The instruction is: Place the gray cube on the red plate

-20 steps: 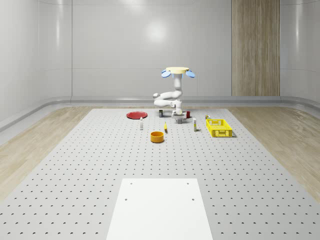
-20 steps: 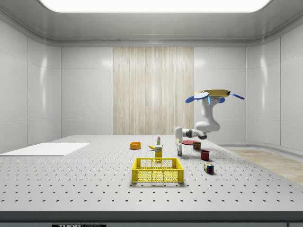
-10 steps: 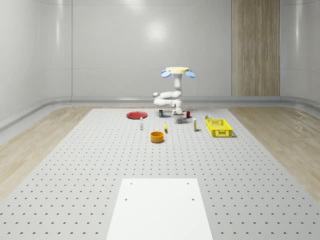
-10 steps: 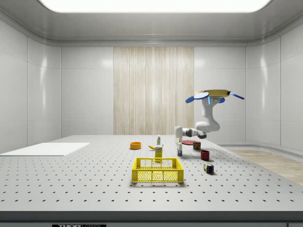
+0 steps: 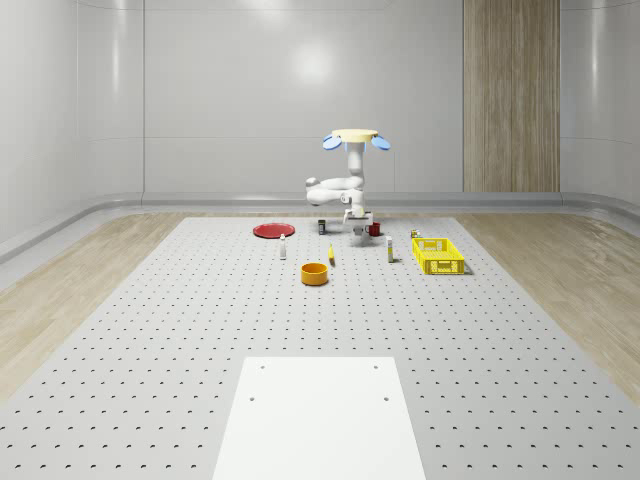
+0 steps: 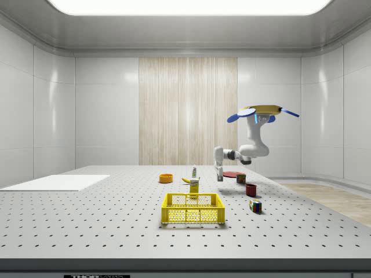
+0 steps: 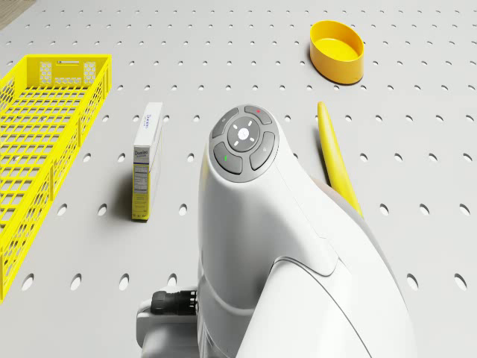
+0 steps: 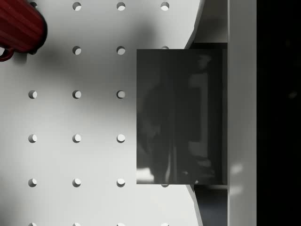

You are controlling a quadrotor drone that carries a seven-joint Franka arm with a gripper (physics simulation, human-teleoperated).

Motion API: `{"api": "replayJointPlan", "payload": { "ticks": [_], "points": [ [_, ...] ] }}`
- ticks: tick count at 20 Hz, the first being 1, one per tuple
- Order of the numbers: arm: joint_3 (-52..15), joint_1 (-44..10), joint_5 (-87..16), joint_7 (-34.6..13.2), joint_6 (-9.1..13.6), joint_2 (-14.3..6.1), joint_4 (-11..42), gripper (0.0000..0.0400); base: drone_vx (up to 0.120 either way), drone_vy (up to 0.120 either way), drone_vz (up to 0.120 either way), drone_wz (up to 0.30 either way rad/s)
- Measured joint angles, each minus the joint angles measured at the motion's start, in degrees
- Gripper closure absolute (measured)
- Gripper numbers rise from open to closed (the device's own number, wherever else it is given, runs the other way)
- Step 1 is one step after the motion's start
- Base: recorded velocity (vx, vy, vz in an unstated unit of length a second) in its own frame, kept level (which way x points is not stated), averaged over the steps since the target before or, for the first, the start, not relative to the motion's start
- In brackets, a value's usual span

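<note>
The drone [image 5: 355,139] hovers above the far part of the perforated table, near the red mug [image 5: 375,229]. Its white arm [image 7: 253,216] bends down toward the whole-scene view's left. The gripper [image 5: 358,228] hangs a little above the table, shut on the gray cube [image 8: 178,117]. In the wrist view the cube sits against one pale finger [image 8: 241,113] and casts a shadow on the table below it. From the side, the gripper [image 6: 219,174] is seen clear of the surface. The red plate [image 5: 272,230] lies flat on the table, to the whole-scene view's left of the gripper.
A yellow basket [image 5: 438,255] stands at the whole-scene view's right. An orange bowl [image 5: 315,273], a banana [image 7: 335,156] and a small box [image 7: 147,160] lie nearer the camera. A colourful cube [image 6: 255,205] and the mug [image 6: 251,189] sit close by. A white mat [image 5: 320,420] covers the near table.
The arm has lifted: the gripper and the gray cube rose off the table. The drone sits slightly higher and tilted.
</note>
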State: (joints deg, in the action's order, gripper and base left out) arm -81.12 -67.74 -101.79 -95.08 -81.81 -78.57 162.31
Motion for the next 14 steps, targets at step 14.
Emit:
{"api": "replayJointPlan", "payload": {
  "ticks": [14],
  "points": [
    [-1.7,-0.6,2.5,-0.6,-2.4,-3.0,0.0,0.0150,-0.120,-0.120,0.031,0.000]
  ]
}}
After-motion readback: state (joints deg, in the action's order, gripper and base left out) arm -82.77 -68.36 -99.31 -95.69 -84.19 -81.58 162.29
